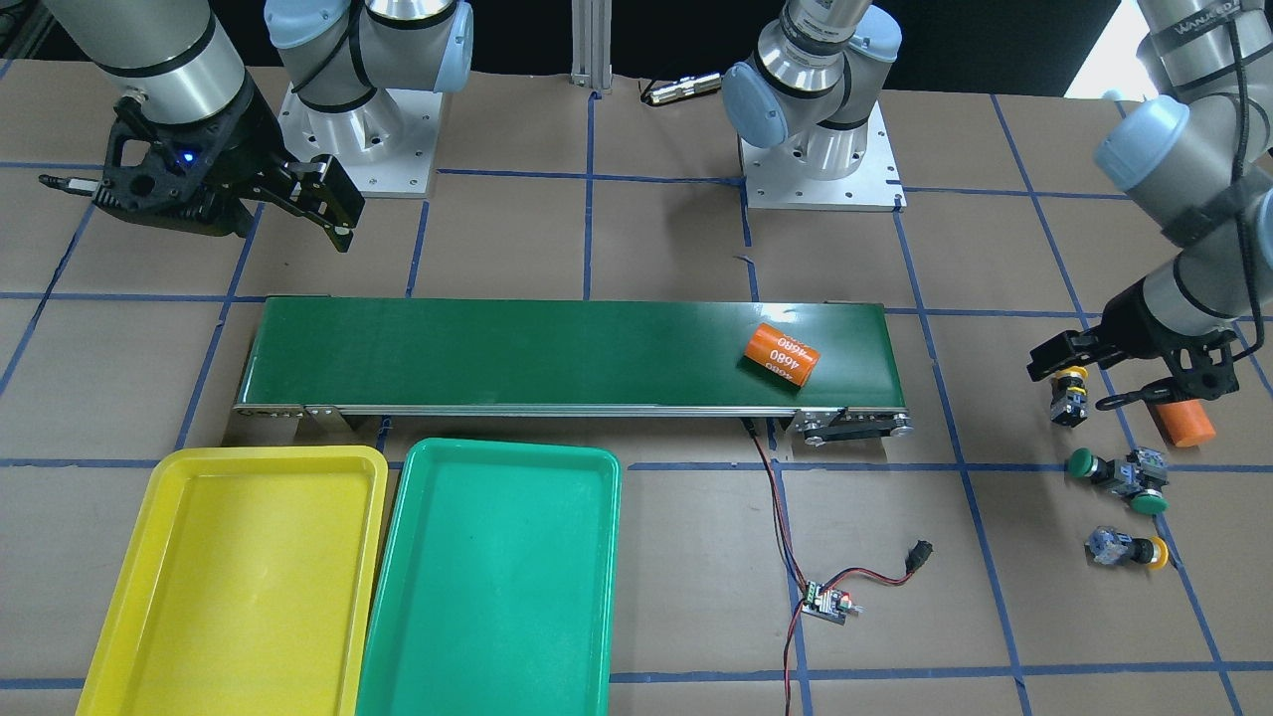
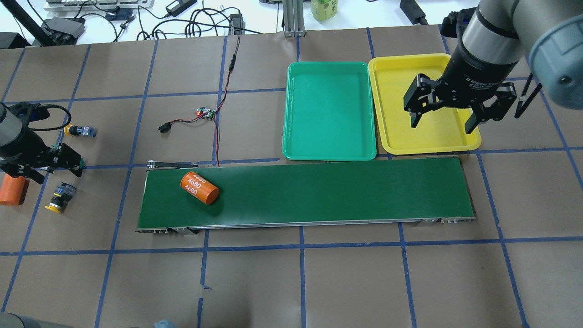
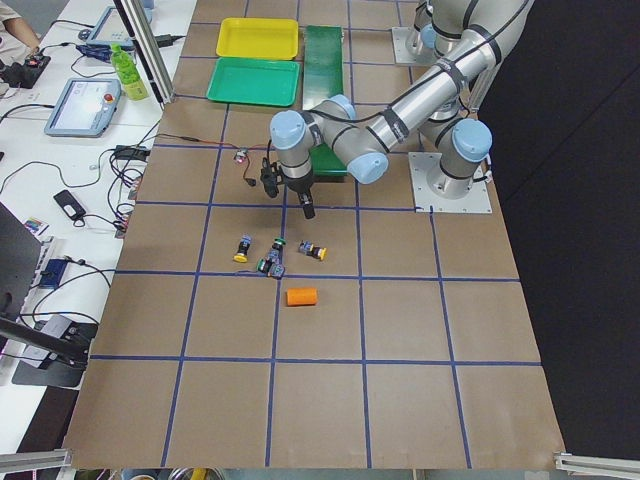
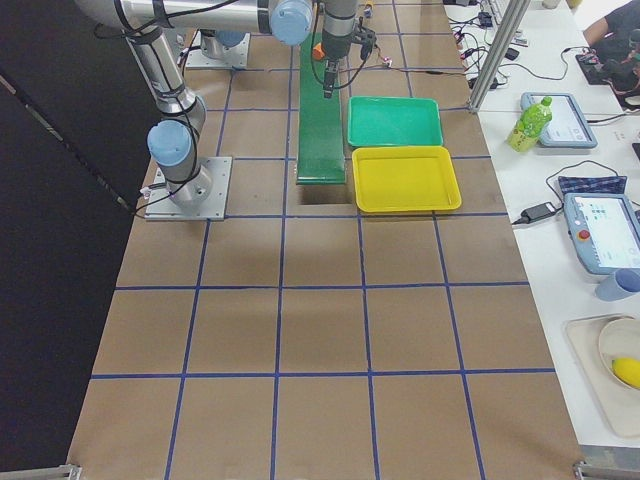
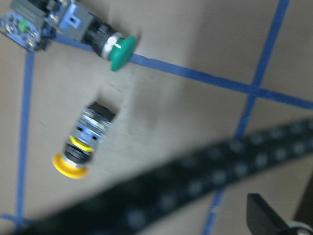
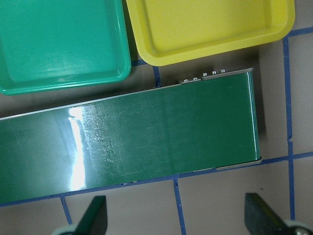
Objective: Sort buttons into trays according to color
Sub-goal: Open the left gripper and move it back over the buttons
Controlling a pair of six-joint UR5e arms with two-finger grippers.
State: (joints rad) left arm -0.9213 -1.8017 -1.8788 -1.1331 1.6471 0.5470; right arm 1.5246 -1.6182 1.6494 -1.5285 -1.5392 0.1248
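Observation:
Four buttons lie at my left end of the table: a yellow-capped one (image 1: 1069,390) (image 2: 58,200), two green-capped ones (image 1: 1084,463) (image 1: 1146,497), and a second yellow one (image 1: 1134,550) (image 2: 79,131). My left gripper (image 1: 1114,373) (image 2: 43,166) hovers open and empty over them. The left wrist view shows a green button (image 5: 117,49) and a yellow button (image 5: 83,142) below. The yellow tray (image 1: 149,557) (image 2: 410,136) and green tray (image 1: 497,577) (image 2: 328,109) are empty. My right gripper (image 2: 444,119) (image 6: 178,220) is open and empty, high near the belt's end and the trays.
The dark-green conveyor belt (image 1: 497,348) (image 2: 341,191) carries an orange cylinder (image 1: 781,356) (image 2: 199,187). Another orange cylinder (image 1: 1183,423) (image 2: 11,190) lies beside the buttons. A small control board with red and black wires (image 1: 825,602) (image 2: 206,112) lies between trays and buttons.

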